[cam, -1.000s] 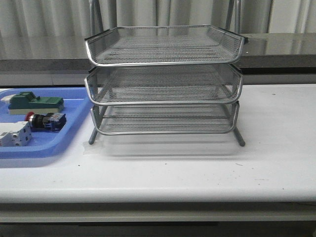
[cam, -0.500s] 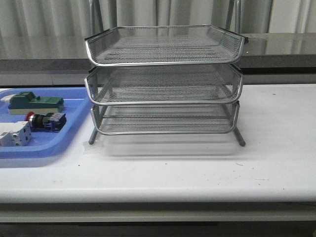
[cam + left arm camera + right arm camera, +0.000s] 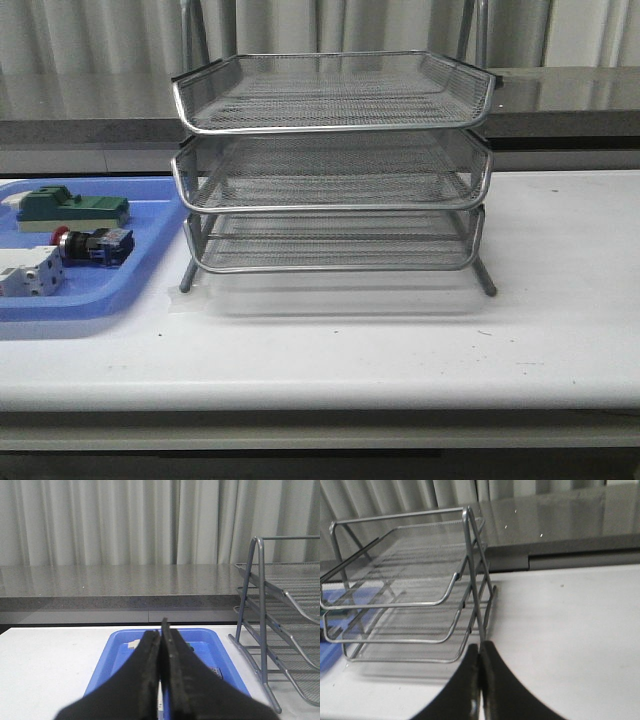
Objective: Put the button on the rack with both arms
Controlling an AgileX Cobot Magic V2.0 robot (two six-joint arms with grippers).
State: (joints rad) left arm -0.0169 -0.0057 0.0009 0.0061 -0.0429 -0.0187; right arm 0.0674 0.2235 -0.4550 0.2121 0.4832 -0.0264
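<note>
Three-tier silver wire-mesh rack [image 3: 332,165] standing mid-table on the white tabletop [image 3: 400,340], all three trays bare of parts. Just left of it, nearly touching the rack's front leg, a flat blue plastic tray [image 3: 95,295]. Inside that tray: red-capped push-button [image 3: 92,244] lying on its side, red cap pointing left, black body toward the rack; green block-shaped part [image 3: 72,207] behind it; white boxy part [image 3: 28,271] in front and to the left, close beside the button.

No arm visible from the front. Left gripper [image 3: 161,672] seen only from its own wrist camera, black fingers pressed together with nothing between them, aimed over the blue tray (button's black body visible just right of the fingers there). Right gripper [image 3: 480,680] likewise pressed together and empty, hovering above bare tabletop off the rack's right side, near its frame leg, apart from the mesh.
</note>
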